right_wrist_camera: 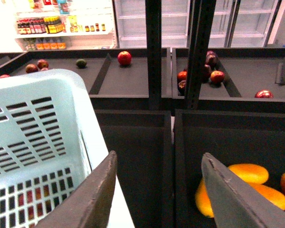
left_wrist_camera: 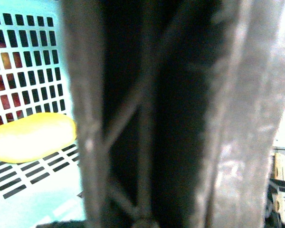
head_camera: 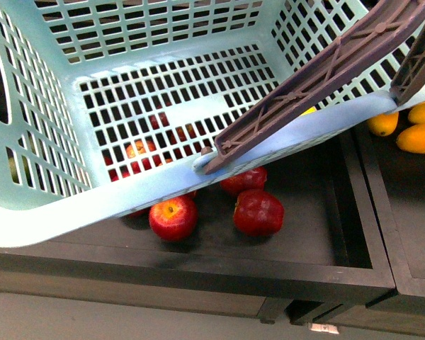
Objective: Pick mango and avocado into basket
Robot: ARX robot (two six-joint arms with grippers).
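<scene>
1. Basket [head_camera: 28,212]: teal, tilted above red apples [head_camera: 173,217].
2. Handle [head_camera: 326,78]: brown, fills my left wrist view; left gripper unseen, grip cannot be told.
3. My right gripper [right_wrist_camera: 159,161]: fingers wide apart, empty, over loose mangoes [right_wrist_camera: 247,173].
4. Mango [left_wrist_camera: 31,137]: lying on basket floor.
5. Avocado [right_wrist_camera: 80,62]: in far bin, well apart.

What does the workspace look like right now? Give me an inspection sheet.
Surface: dark display bins, walls between them.
Job's things: mango lies on the floor of the basket; avocado looks to sit in a far bin, outside it.
Clutter: red apples below the basket; loose mangoes in the next bin.
Grippers: right gripper open, empty; left gripper not seen, its view filled by the basket's handle.
Cables: nothing seen.
Surroundings: shop shelves, glass-door fridges.
</scene>
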